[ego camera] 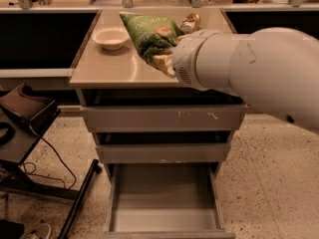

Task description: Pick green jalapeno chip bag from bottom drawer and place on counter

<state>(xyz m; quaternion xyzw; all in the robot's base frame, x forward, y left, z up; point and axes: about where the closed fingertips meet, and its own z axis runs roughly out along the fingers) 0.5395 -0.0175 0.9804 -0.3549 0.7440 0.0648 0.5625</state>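
My gripper [160, 59] is shut on the green jalapeno chip bag [148, 34], holding it by its lower edge above the middle of the tan counter [107, 68]. The bag is tilted, its pale round picture facing up. My big white arm [249, 68] reaches in from the right and hides the counter's right side. The bottom drawer [164, 203] is pulled fully open below and its tray is empty.
A white bowl [110, 37] stands on the counter's left part. A brown can [191, 22] lies at the back behind the bag. Two upper grey drawers [162, 118] are slightly ajar. A dark side table [22, 118] with cables stands at the left.
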